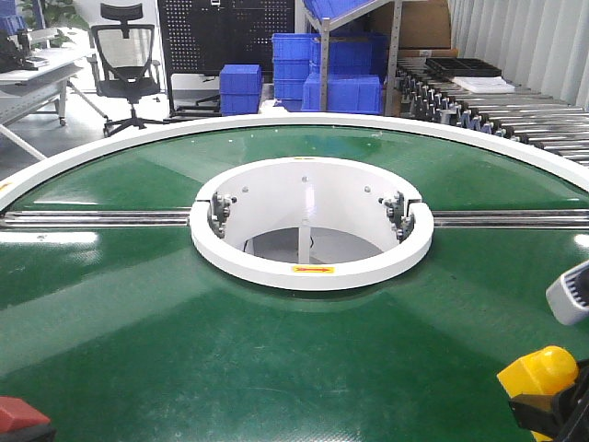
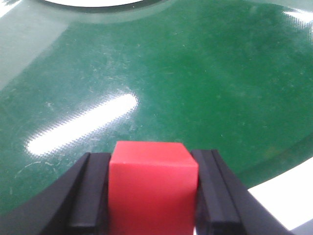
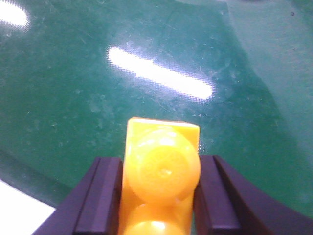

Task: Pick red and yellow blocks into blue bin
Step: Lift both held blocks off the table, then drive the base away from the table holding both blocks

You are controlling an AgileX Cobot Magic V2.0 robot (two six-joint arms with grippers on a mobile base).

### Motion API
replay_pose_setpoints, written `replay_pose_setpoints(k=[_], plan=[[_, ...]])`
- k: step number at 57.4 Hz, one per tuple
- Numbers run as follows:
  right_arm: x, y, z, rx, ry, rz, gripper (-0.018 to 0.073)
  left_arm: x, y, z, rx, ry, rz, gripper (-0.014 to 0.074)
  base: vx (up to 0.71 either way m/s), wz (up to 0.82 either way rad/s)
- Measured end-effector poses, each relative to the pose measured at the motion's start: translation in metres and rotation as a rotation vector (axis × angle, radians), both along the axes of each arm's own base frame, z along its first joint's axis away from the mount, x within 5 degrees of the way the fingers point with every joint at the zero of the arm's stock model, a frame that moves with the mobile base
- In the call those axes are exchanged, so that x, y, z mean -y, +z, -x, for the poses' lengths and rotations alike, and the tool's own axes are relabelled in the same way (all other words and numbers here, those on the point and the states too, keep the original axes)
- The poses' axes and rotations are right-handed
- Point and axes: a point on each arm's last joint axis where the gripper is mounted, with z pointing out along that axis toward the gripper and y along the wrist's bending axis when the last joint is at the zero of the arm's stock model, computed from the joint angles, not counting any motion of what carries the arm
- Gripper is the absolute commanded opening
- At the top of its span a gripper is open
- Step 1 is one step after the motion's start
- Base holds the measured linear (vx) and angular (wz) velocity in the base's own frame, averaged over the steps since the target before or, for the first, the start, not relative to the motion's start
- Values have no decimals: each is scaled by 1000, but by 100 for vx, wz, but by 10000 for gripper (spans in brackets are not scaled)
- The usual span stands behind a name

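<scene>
My left gripper (image 2: 152, 162) is shut on the small red cube (image 2: 152, 191), which fills the gap between the black fingers above the green belt. In the front view the red cube (image 1: 20, 413) shows at the bottom left corner. My right gripper (image 3: 159, 164) is shut on the yellow studded brick (image 3: 162, 166), studs facing the camera. In the front view the yellow brick (image 1: 538, 370) sits in the right gripper (image 1: 552, 407) at the bottom right. The blue bin with the rolled rim is out of view.
The green circular belt (image 1: 294, 368) surrounds a white central ring (image 1: 311, 272) with metal rails (image 1: 92, 218) either side. Stacked ribbed blue crates (image 1: 327, 69), an office chair (image 1: 124, 60) and a roller conveyor (image 1: 515, 110) stand beyond. A grey part (image 1: 571, 295) juts in at right.
</scene>
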Motion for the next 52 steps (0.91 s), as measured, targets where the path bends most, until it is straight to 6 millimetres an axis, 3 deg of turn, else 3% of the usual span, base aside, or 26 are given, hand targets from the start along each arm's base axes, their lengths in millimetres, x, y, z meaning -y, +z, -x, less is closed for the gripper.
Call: replay_pose_setpoints(k=[28,52], plan=[[0,0,0,0,0,1,247,0,0,0,-1,0,2,201,-3,13],[0,0,0,0,0,0,247,0,-1,0,-3,0,3,201,-13,49]])
